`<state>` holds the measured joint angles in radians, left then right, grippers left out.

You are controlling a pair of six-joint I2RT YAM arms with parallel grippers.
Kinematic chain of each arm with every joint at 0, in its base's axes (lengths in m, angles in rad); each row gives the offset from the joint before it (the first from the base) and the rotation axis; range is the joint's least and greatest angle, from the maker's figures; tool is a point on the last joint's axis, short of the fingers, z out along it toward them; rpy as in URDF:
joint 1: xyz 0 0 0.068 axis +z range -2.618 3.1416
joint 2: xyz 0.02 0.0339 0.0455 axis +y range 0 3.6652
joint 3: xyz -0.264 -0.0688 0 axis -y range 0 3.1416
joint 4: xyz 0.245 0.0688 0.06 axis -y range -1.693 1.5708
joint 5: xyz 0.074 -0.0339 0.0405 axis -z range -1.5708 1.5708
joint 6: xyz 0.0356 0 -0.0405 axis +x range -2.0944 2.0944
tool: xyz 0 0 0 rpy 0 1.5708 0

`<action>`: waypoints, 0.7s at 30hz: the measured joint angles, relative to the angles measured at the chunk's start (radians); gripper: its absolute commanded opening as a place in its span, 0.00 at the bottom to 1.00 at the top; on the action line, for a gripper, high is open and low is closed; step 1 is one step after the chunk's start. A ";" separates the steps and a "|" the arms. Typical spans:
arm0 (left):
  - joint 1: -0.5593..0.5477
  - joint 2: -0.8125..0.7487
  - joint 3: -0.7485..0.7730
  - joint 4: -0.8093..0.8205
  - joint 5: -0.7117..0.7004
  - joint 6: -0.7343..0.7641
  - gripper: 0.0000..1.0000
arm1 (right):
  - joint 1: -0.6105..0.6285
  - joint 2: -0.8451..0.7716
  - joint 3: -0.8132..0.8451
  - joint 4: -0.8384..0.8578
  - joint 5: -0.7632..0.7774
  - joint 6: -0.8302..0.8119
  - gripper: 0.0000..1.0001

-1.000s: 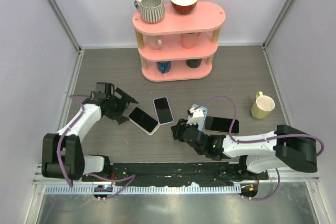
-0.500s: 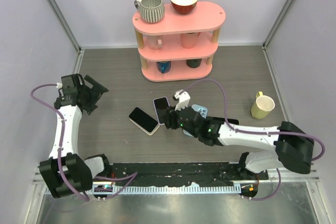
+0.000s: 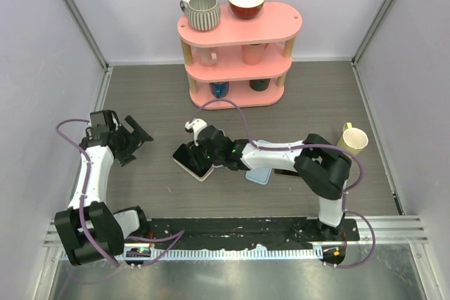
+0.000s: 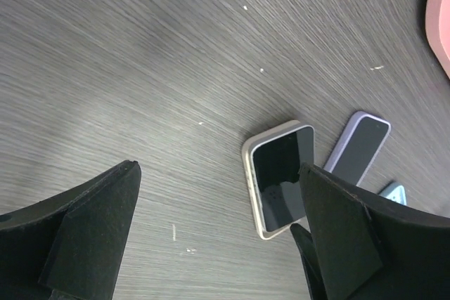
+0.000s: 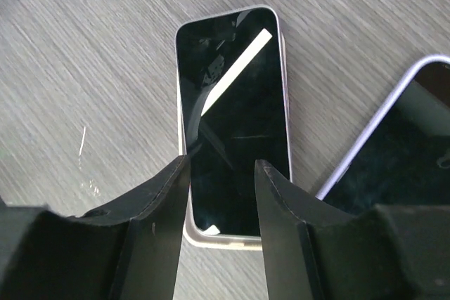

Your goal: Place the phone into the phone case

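A black-screened phone with a cream rim (image 3: 191, 161) lies left of centre on the table. It also shows in the right wrist view (image 5: 232, 117) and the left wrist view (image 4: 280, 177). A lavender-rimmed phone (image 3: 219, 138) lies beside it, partly under the right arm. A light blue phone case (image 3: 259, 175) lies right of them, and a dark phone (image 3: 290, 171) shows past it. My right gripper (image 3: 202, 152) hovers open over the cream phone's near end (image 5: 221, 166), holding nothing. My left gripper (image 3: 137, 138) is open and empty, apart at the left (image 4: 218, 170).
A pink three-tier shelf (image 3: 239, 33) with mugs and a bowl stands at the back. A pale yellow mug (image 3: 351, 142) stands at the right. The right arm's cable (image 3: 225, 103) loops over the table in front of the shelf.
My right gripper swept left from the blue case to above the cream-rimmed phone. My left arm pulled back to the far left, then shifted slightly right.
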<state>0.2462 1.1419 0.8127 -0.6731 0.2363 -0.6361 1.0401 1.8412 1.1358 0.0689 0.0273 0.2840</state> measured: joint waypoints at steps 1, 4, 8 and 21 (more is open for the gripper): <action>0.000 -0.009 0.000 -0.005 -0.021 0.008 1.00 | 0.000 0.026 0.032 -0.022 0.000 -0.013 0.49; 0.000 -0.031 0.006 -0.029 -0.066 0.014 1.00 | 0.000 0.078 0.101 -0.060 0.006 -0.040 0.51; 0.003 -0.048 0.002 -0.021 -0.034 0.013 1.00 | -0.001 0.104 0.140 -0.104 0.027 -0.062 0.63; 0.004 -0.026 -0.133 0.118 0.143 -0.018 0.87 | -0.021 0.190 0.239 -0.195 -0.009 -0.121 0.64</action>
<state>0.2501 1.1156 0.6800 -0.5552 0.3798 -0.6540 1.0187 2.0315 1.3746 -0.1265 0.0181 0.1635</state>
